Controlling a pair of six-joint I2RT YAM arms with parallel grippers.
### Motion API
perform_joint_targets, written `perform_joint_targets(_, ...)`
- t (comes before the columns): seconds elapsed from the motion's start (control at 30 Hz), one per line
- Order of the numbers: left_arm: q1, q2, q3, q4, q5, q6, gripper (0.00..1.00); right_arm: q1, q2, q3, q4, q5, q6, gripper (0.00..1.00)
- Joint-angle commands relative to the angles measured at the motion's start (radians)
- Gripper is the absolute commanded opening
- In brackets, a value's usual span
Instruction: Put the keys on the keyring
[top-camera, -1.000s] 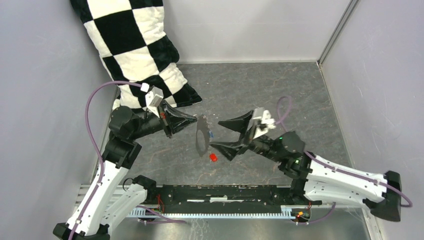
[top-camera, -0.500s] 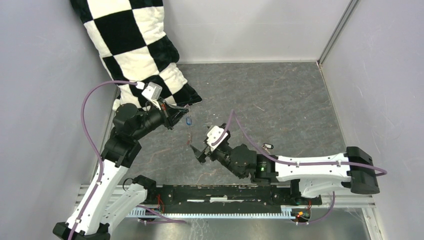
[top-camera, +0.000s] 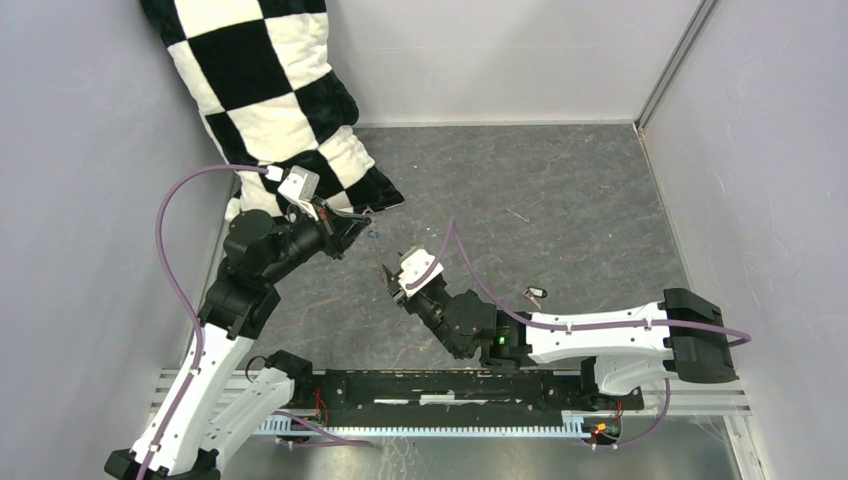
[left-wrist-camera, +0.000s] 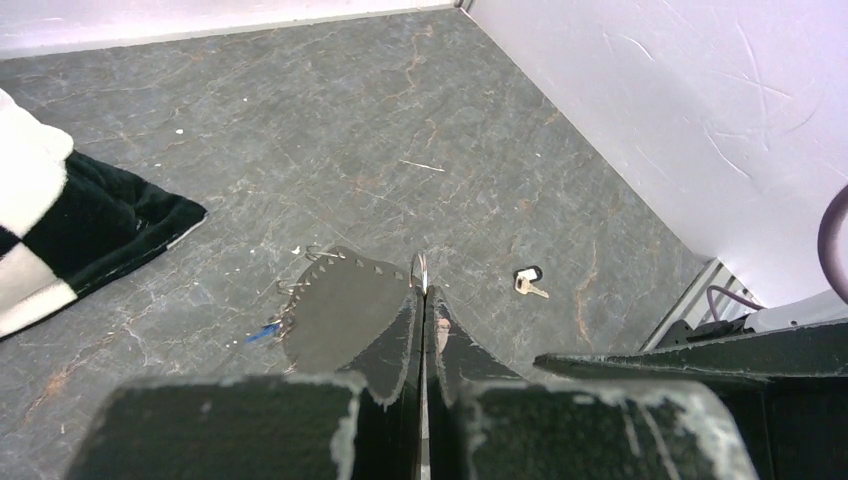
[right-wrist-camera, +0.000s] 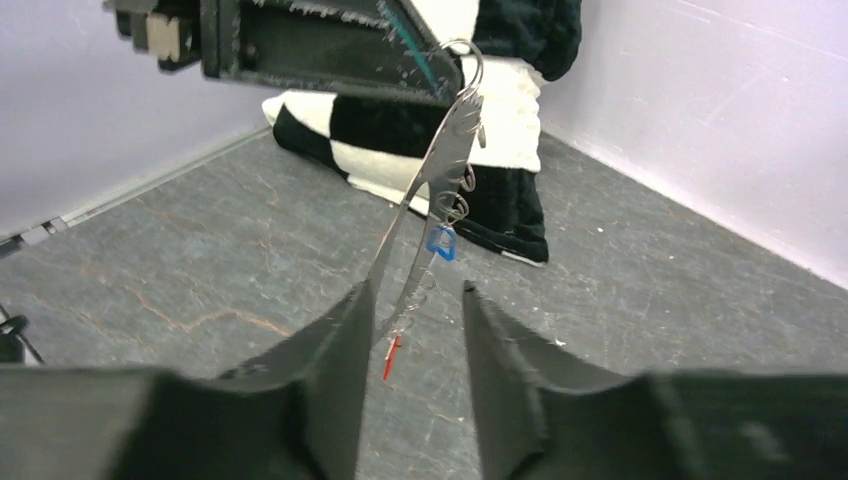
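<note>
Between our shut left jaws we pinch the keyring (right-wrist-camera: 445, 165) by its top; the blue key (right-wrist-camera: 441, 243) and red key (right-wrist-camera: 391, 357) hang on it. Our right jaws stand apart around its bottom. At their 3 o'clock, the dark key (top-camera: 536, 293) lies on the table (top-camera: 580, 200).

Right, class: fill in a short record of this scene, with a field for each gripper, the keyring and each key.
Left gripper: shut on the keyring, holding it in the air
Right gripper: open, fingers either side of the keyring's lower end
Blue key: hanging on the keyring
Red key: hanging near its lower end
Dark key: lying loose on the table
</note>
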Motion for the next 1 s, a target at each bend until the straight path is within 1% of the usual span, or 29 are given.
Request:
perform_joint_targets(0.0,0.001,-0.022,0.048,0.036,-0.012,0.013,0.02,-0.025,0.013,0.055,0.029,0.022,0.008,0.32)
perform_joint_targets(0.03,0.001,-0.022,0.051,0.035,-0.012,0.011,0.02,-0.029,0.014,0.052,0.022,0.022,0.008,0.27)
perform_joint_targets(0.07,0.001,-0.023,0.057,0.033,-0.014,0.010,0.02,-0.033,0.016,0.050,0.019,0.018,0.010,0.26)
perform_joint_targets(0.1,0.001,-0.023,0.060,0.032,-0.014,0.009,0.02,-0.034,0.018,0.049,0.016,0.009,0.008,0.27)
perform_joint_targets(0.13,0.001,-0.024,0.060,0.031,-0.018,0.008,0.02,-0.034,0.021,0.049,0.017,-0.006,0.005,0.30)
perform_joint_targets(0.17,0.001,-0.023,0.060,0.030,-0.022,0.006,0.02,-0.035,0.024,0.050,0.016,-0.015,0.010,0.37)
perform_joint_targets(0.23,0.001,-0.021,0.062,0.030,-0.035,0.007,0.02,-0.034,0.022,0.046,0.010,-0.039,0.038,0.64)
perform_joint_targets(0.27,0.001,-0.020,0.063,0.028,-0.040,0.012,0.02,-0.036,0.017,0.043,0.004,-0.043,0.052,0.72)
perform_joint_targets(0.3,0.000,-0.019,0.065,0.024,-0.045,0.017,0.02,-0.035,0.005,0.035,-0.001,-0.038,0.063,0.77)
perform_joint_targets(0.37,0.001,-0.017,0.066,0.019,-0.050,0.027,0.02,-0.037,-0.028,0.011,-0.005,-0.016,0.084,0.83)
perform_joint_targets(0.47,0.001,-0.018,0.056,0.017,-0.062,0.035,0.02,-0.037,-0.083,-0.022,0.006,0.002,0.106,0.85)
perform_joint_targets(0.57,0.000,-0.015,0.050,0.019,-0.065,0.030,0.02,-0.037,-0.112,-0.041,0.043,-0.036,0.116,0.86)
perform_joint_targets(0.67,0.001,-0.012,0.052,0.022,-0.070,0.028,0.02,-0.037,-0.092,-0.025,0.046,-0.092,0.123,0.88)
perform_joint_targets(0.77,0.000,-0.012,0.057,0.022,-0.070,0.025,0.02,-0.037,-0.049,0.008,0.032,-0.114,0.120,0.89)
perform_joint_targets(0.87,0.000,-0.013,0.059,0.020,-0.071,0.024,0.02,-0.038,-0.012,0.025,0.047,-0.144,0.114,0.86)
perform_joint_targets(0.97,0.001,-0.017,0.056,0.020,-0.072,0.023,0.02,-0.042,0.021,0.054,0.048,-0.174,0.116,0.80)
